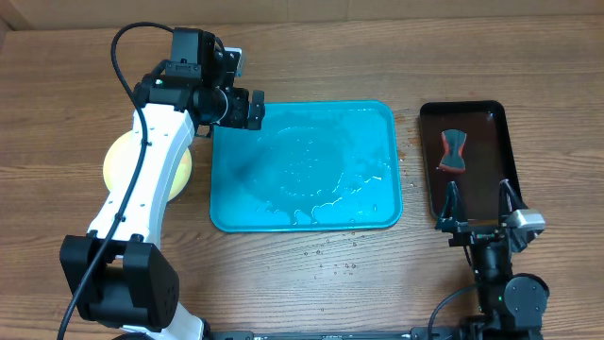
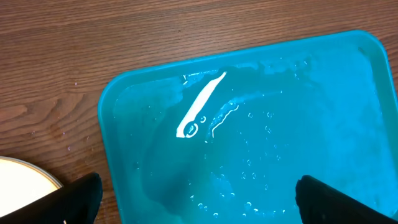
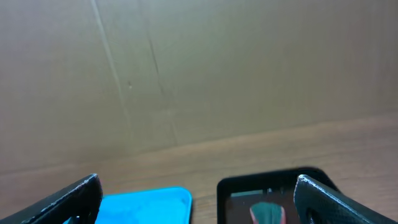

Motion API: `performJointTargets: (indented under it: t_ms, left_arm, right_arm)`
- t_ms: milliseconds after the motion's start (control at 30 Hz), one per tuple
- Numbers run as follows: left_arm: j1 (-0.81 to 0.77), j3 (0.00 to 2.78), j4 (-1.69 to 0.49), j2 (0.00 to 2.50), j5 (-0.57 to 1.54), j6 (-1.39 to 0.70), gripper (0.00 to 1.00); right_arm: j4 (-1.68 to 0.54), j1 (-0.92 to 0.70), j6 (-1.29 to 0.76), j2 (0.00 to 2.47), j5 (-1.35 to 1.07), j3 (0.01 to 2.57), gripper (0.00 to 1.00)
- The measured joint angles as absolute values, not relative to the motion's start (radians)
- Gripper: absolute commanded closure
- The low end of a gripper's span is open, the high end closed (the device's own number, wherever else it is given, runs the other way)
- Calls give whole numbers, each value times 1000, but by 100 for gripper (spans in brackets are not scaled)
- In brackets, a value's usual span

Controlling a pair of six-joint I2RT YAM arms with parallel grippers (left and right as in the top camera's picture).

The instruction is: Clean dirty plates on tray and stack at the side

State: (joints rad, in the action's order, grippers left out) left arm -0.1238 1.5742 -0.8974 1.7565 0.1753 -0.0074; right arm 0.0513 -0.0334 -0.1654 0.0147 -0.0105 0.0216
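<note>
From the overhead view I see the tray (image 1: 377, 123) lying in the middle of the worktop (image 1: 311, 57), bare of plates and carrying only water (image 1: 321, 184) in beads and shallow puddles across its floor. The plates (image 1: 118, 161) sit on the worktop just beside the tray's left edge, mostly hidden under my left arm (image 1: 142, 179). I can make out a yellow-green rim there and, in the left wrist view, a pale curved edge, but I cannot count how many are stacked. My left fingers (image 2: 78, 199) hang spread wide over the far left part of the tray with nothing between them. My right fingers (image 1: 451, 203) are likewise wide apart and empty, at the near end of the black tray (image 1: 500, 123), where a red and dark scrubber (image 1: 455, 151) lies. I judge the stacking done or close to it, though the arm hides the proof. If I have to shift a plate, I expect it to be light and stiff, plastic by its look, and probably slick from the wash. I would pinch it at the rim, one finger above and one below, on the side facing the tray, and lift gently so it neither slips out nor drags the one beneath.
</note>
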Motion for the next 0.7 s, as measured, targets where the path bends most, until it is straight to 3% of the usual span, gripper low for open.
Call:
performJointTargets:
  t_ms: [333, 700]
  left_arm:
    - [-124, 1574, -897, 1757, 175, -7, 0]
    - [-124, 1574, -897, 1757, 175, -7, 0]
  right_arm:
    - [-89, -33, -175, 13, -10, 19, 0]
    - [-90, -33, -163, 13, -11, 19, 0]
